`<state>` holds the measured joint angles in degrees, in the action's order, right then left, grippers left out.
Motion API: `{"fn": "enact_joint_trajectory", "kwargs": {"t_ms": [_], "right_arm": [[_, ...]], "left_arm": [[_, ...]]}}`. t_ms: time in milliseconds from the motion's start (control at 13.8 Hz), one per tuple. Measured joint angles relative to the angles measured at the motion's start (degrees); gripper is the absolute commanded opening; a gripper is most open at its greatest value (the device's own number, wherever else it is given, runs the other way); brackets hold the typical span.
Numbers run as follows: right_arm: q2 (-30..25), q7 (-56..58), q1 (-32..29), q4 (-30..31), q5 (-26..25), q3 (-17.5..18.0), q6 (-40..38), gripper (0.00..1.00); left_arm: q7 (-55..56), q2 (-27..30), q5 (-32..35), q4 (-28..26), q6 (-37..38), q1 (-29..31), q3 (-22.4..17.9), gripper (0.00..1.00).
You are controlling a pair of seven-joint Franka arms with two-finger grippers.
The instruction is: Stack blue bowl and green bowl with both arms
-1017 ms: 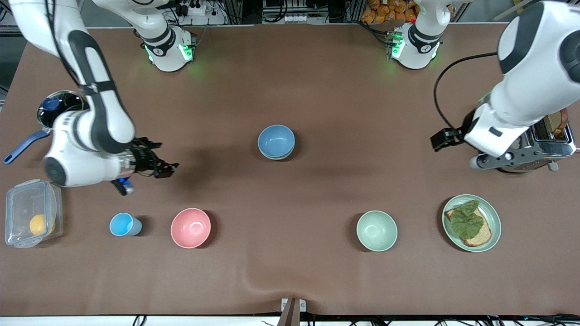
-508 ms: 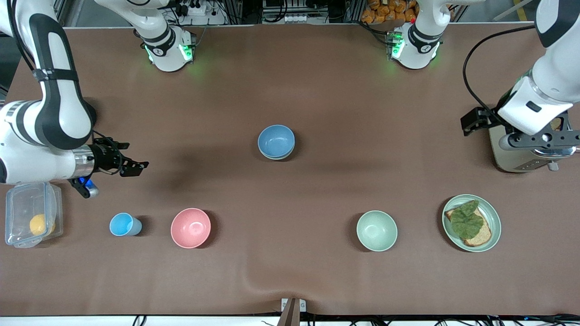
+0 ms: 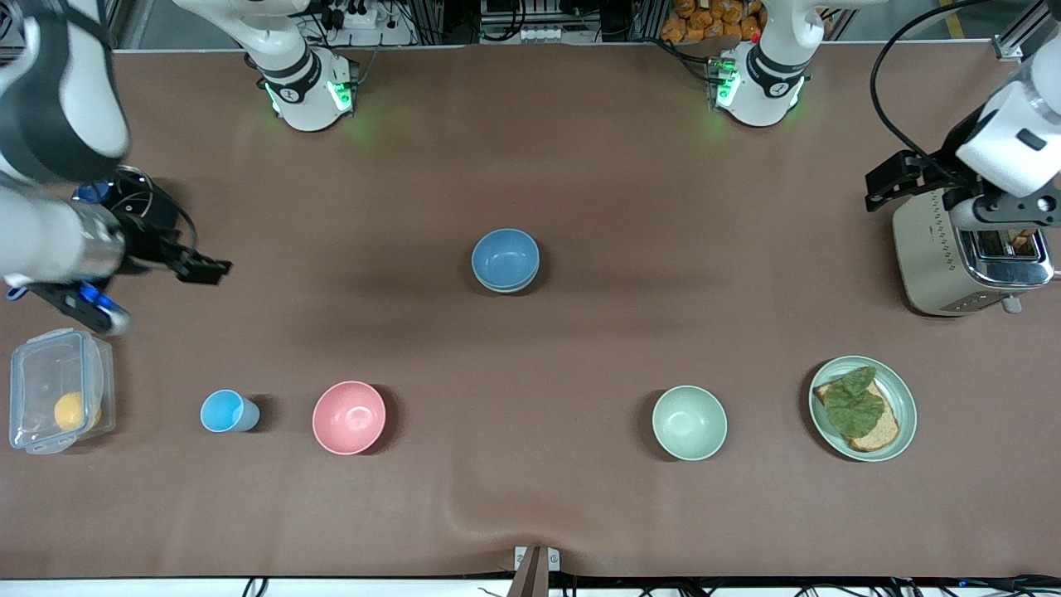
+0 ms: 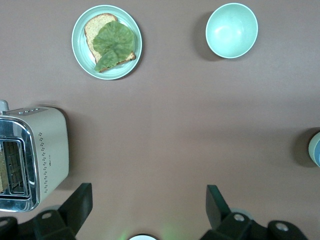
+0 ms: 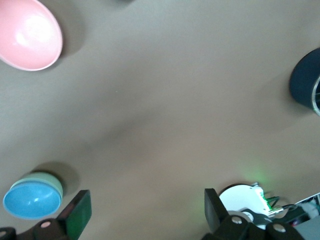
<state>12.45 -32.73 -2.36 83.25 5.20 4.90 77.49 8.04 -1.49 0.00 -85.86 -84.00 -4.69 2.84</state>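
The blue bowl (image 3: 505, 255) sits nested in the green bowl (image 3: 506, 288) at the middle of the table; only the green bowl's pale rim shows under it. The right wrist view shows the blue bowl (image 5: 31, 201) inside the green bowl (image 5: 50, 180). My right gripper (image 3: 203, 269) is open and empty, over the right arm's end of the table, well away from the stack. My left gripper (image 3: 889, 184) is open and empty, up beside the toaster (image 3: 937, 249) at the left arm's end. Both wrist views show jaws wide apart over bare table.
A mint-green bowl (image 3: 689, 422), a green plate (image 3: 905, 388) with bread and a leaf, a pink bowl (image 3: 349, 417) and a light-blue cup (image 3: 228, 411) stand in a row nearer the camera. A clear box (image 3: 56, 390) and a dark pot (image 3: 145, 195) sit at the right arm's end.
Both arms have drawn back from the middle toward their own ends of the table and risen. The bowls have not moved.
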Motion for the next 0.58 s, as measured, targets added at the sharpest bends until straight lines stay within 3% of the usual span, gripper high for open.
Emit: {"fn": "enact_joint_trajectory", "kwargs": {"t_ms": [581], "right_arm": [[-7.9, 6.4, -0.5, -1.1, -0.5, 0.0, 2.4, 1.00]], "left_arm": [[-5.1, 1.0, 0.0, 0.1, 0.0, 0.0, 0.0, 1.00]]}}
